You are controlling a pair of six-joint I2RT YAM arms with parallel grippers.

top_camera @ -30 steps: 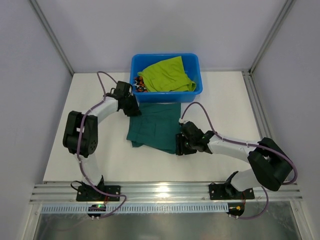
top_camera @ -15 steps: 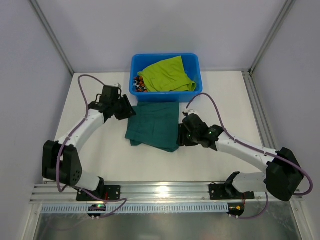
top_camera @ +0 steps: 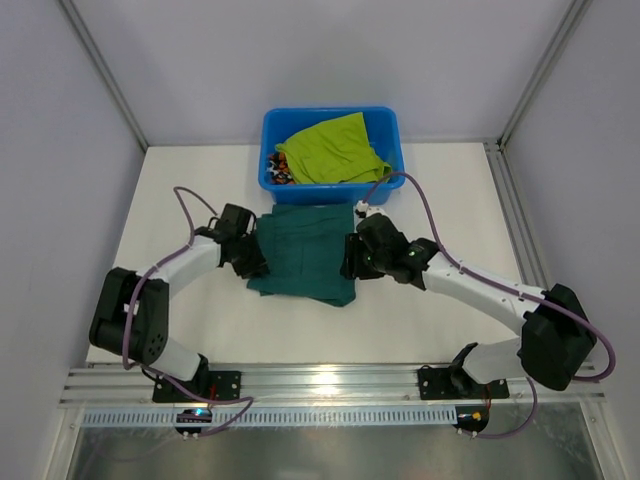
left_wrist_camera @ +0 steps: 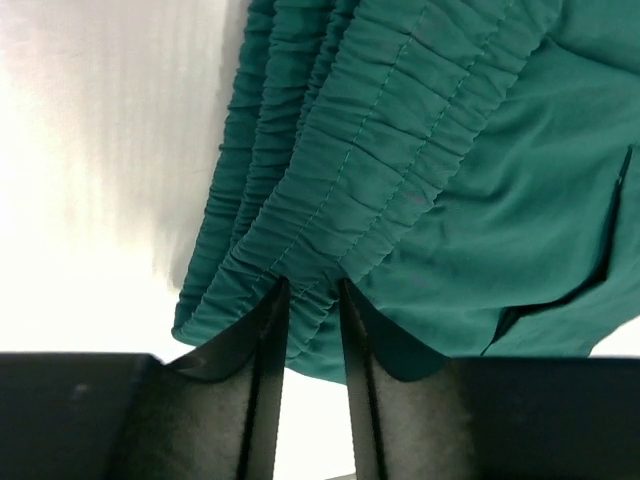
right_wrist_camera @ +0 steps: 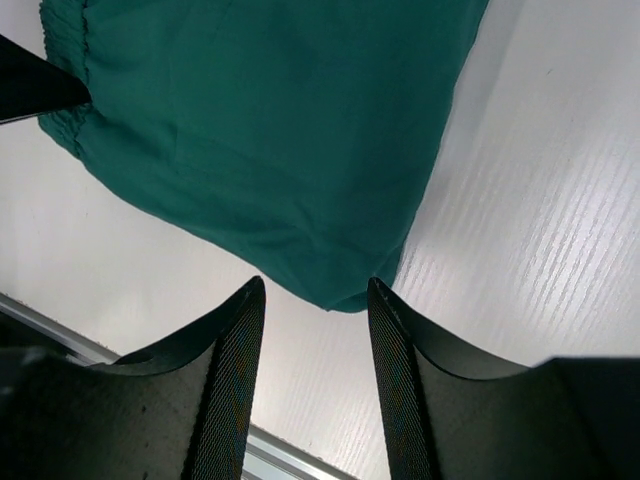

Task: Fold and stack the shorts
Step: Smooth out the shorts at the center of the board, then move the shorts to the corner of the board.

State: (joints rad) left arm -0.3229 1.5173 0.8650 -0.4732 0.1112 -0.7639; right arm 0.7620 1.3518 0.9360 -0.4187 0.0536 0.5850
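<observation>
The white table [top_camera: 450, 200] carried a blue tub [top_camera: 268, 150] at its far edge. The dark teal-green shorts [top_camera: 305, 255] lay flat on the table just in front of the tub, between the two arms. Inside the tub, the lime shorts [top_camera: 330, 150] lay spread on top, and a scrap of the camouflage shorts [top_camera: 277, 177] showed at the tub's left wall.

The teal pair lay with its gathered side toward the left arm and its smooth cloth running across to the right arm, so its length ran left to right between them.

The left gripper [top_camera: 252, 262] sat at the left edge of the cloth. In its wrist view the left gripper [left_wrist_camera: 310, 287] had its jaws drawn close, with the elastic waistband [left_wrist_camera: 380, 130] lying beneath them, so it appeared not to be pinching the waistband.

The right gripper [top_camera: 350, 262] sat at the opposite, right edge. In its wrist view the right gripper [right_wrist_camera: 315, 283] stood with jaws apart, the near right corner of the shorts lying just between the fingertips and nothing clamped.

Each arm was therefore nearest its own end. Any fold across the length would likely turn on the right jaws closing on that corner and the left jaws on the waistband.
</observation>
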